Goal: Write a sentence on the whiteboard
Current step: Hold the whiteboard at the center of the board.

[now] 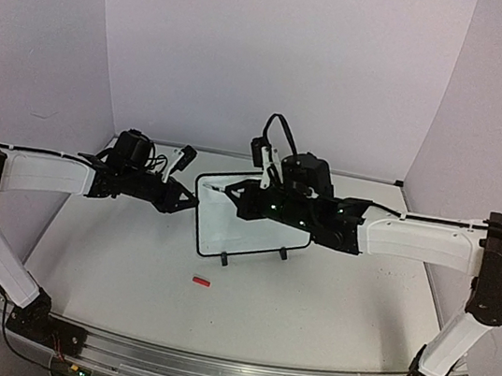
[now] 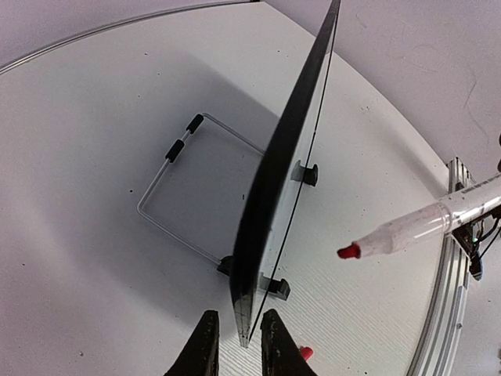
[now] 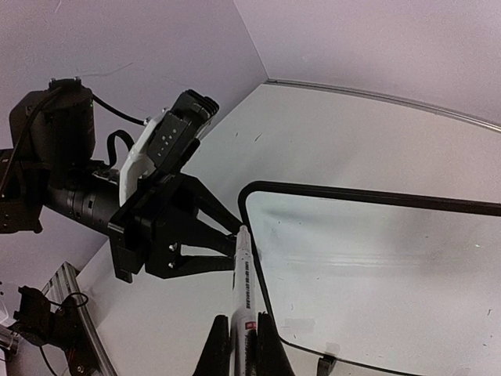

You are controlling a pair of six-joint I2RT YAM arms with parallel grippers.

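Above: whiteboard [image 1: 248, 237] upright on the table [image 1: 337, 305], left gripper [image 1: 189, 201] at its left edge. Left wrist: gripper narrowly astride that edge, slight gaps showing. Right wrist: right gripper [image 3: 242, 319] clamps a marker [image 3: 243, 274], tip beside the board's left edge.

The right arm [image 1: 340, 225] covers the whiteboard's [image 1: 225, 232] upper right corner. From the left wrist it shows edge-on, top cut off; whether the left pincer [image 2: 239, 329] touches it is unclear. The marker's [image 3: 241, 274] rear is lost inside the right pincer [image 3: 243, 321].
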